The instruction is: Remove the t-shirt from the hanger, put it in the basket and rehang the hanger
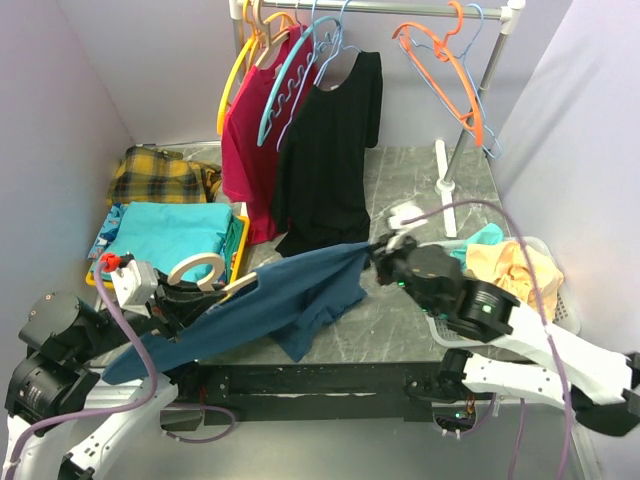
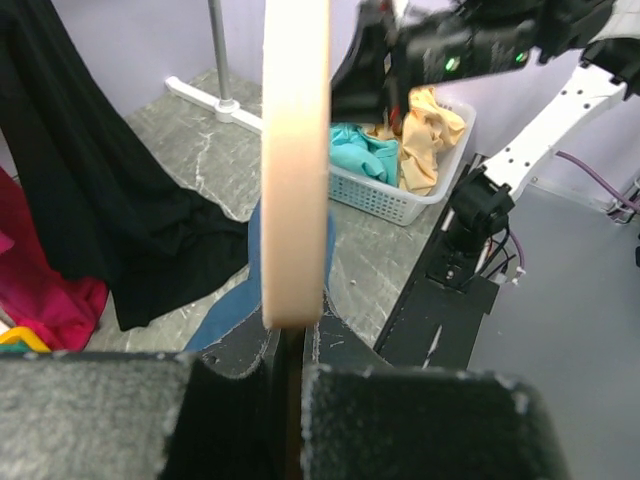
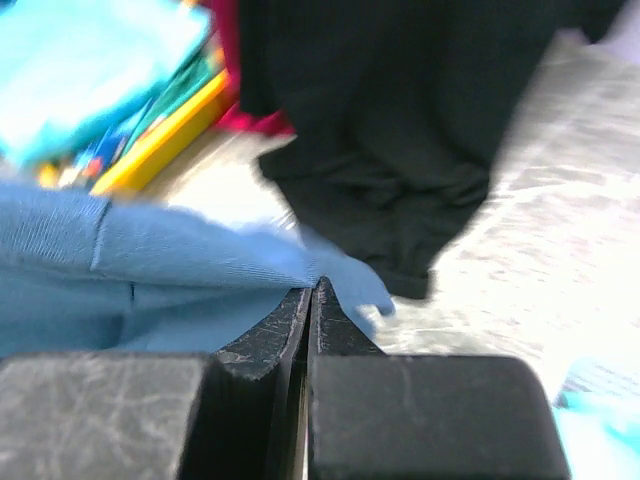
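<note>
The blue t-shirt (image 1: 280, 300) hangs on a pale wooden hanger (image 1: 205, 270) and stretches across the table's front. My left gripper (image 1: 185, 295) is shut on the hanger's neck, just below the hook. In the left wrist view the hanger (image 2: 295, 160) rises straight up from the left gripper (image 2: 292, 330), with blue cloth (image 2: 225, 310) behind it. My right gripper (image 1: 378, 250) is shut on the shirt's right edge and holds it taut. In the right wrist view the blue fabric (image 3: 150, 270) runs into the closed tips of the right gripper (image 3: 311, 295).
A clothes rail at the back carries a black shirt (image 1: 330, 160), a red shirt (image 1: 250, 150) and bare hangers, one of them orange (image 1: 445, 65). A white basket (image 1: 553, 300) of clothes stands at the right. Folded clothes (image 1: 170, 230) are stacked at the left.
</note>
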{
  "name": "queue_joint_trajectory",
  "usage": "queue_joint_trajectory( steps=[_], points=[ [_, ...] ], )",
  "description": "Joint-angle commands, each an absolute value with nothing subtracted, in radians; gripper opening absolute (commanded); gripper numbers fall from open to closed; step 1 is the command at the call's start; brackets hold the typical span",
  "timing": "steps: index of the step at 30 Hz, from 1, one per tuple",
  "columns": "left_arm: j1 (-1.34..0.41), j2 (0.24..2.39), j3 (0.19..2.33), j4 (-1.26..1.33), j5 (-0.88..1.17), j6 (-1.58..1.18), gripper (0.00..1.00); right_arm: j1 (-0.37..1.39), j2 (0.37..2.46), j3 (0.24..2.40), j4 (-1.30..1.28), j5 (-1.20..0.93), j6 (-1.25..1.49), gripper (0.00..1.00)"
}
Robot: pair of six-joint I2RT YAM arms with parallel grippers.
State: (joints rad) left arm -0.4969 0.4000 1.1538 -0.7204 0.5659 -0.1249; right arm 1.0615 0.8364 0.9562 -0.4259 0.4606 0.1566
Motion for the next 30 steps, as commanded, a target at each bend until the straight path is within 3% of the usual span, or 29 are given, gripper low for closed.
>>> queue_joint_trajectory(
  steps=[1, 11, 15, 30],
  points=[
    [-0.491, 0.382, 1.157, -0.733, 0.551, -0.101, 0.01, 0.996, 0.720, 0.953, -0.402, 0.722, 0.199, 0.00],
    [-0.491, 0.370, 1.183, -0.770, 0.572, -0.075, 0.01, 0.694, 0.690, 0.896, -0.446, 0.709, 0.254, 0.00],
    [-0.491, 0.373, 1.200, -0.773, 0.572, -0.072, 0.01, 0.595, 0.722, 0.826, -0.413, 0.576, 0.258, 0.00],
    [-0.491, 0.365, 1.223, -0.756, 0.606, -0.068, 0.01, 0.586, 0.916, 0.786, -0.399, 0.384, 0.302, 0.00]
  ],
)
